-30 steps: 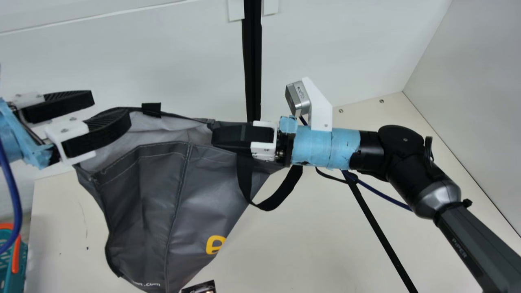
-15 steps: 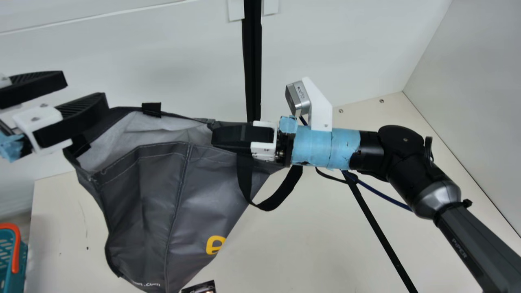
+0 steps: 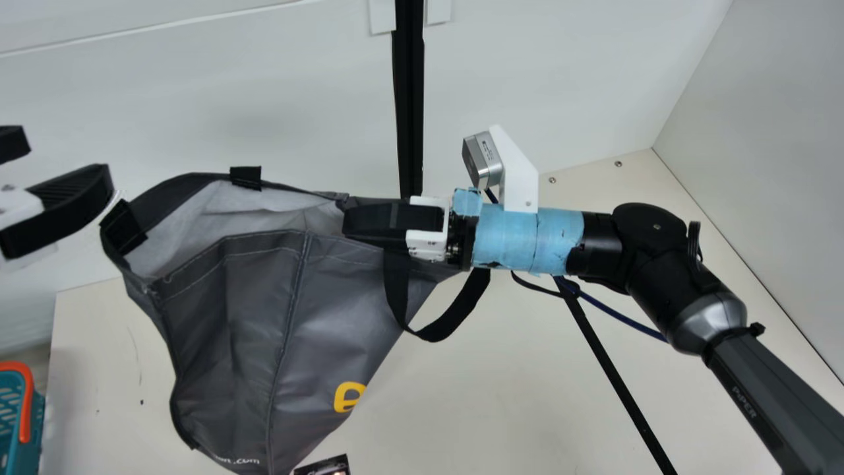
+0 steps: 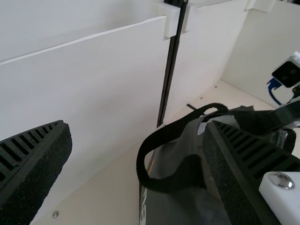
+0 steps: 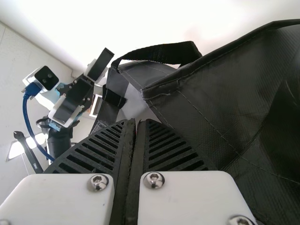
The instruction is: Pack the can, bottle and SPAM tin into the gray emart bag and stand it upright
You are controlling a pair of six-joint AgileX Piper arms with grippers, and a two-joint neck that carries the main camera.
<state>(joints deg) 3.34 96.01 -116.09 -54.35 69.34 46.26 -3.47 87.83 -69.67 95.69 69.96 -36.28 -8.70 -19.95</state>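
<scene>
At main view's bottom edge, you see small dark object [image 3: 323, 466], partly cut off, and at lower left, teal basket [image 3: 28, 452]. Over cream table [image 3: 527, 396], gray bag [image 3: 231, 343] tilts, mouth open. Your right gripper [image 3: 351, 223] has fingers closed on its edge, black strap [image 3: 433, 332] looping below. Left gripper [image 3: 66, 157], fingers apart, near bag's rim. Behind: white wall [image 3: 198, 99], black post [image 3: 410, 99].
</scene>
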